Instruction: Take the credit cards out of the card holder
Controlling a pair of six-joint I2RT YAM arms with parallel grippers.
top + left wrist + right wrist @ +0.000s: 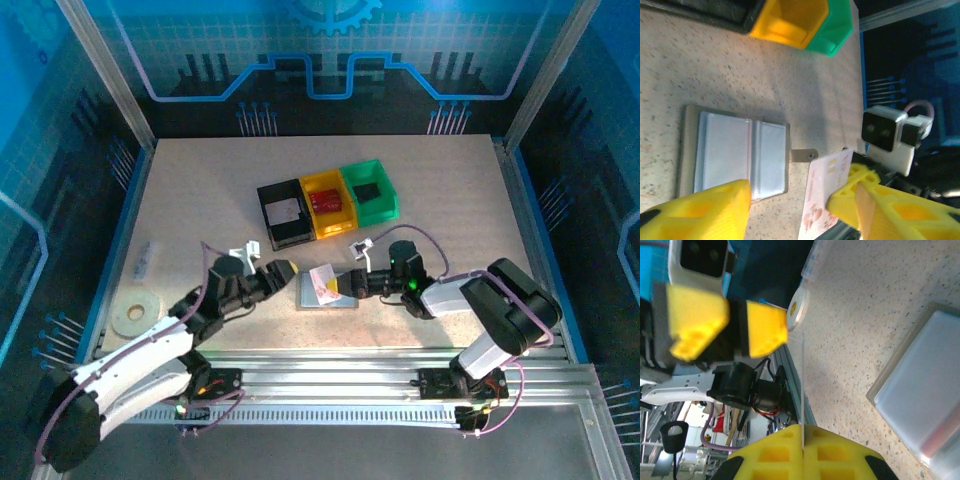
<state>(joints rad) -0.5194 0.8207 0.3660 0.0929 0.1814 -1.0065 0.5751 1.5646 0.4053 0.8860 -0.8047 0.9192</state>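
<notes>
My right gripper (pixel 802 432) pinches one card (pixel 827 192), free of the open wallet (pixel 740 155); left gripper (pixel 790 205) spread. Another possibly sits inside. Next I pass this to my left gripper.

bright even light, soft shadows, blue-tinted surroundings, wrist views blurred up close.

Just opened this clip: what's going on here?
The right gripper is shut on a pinkish-white credit card, holding it on edge, out of the card holder. The holder lies open on the table. The left gripper is open close by the card and grips nothing. In the right wrist view a reddish strip shows through one sleeve, possibly another card inside.
</notes>
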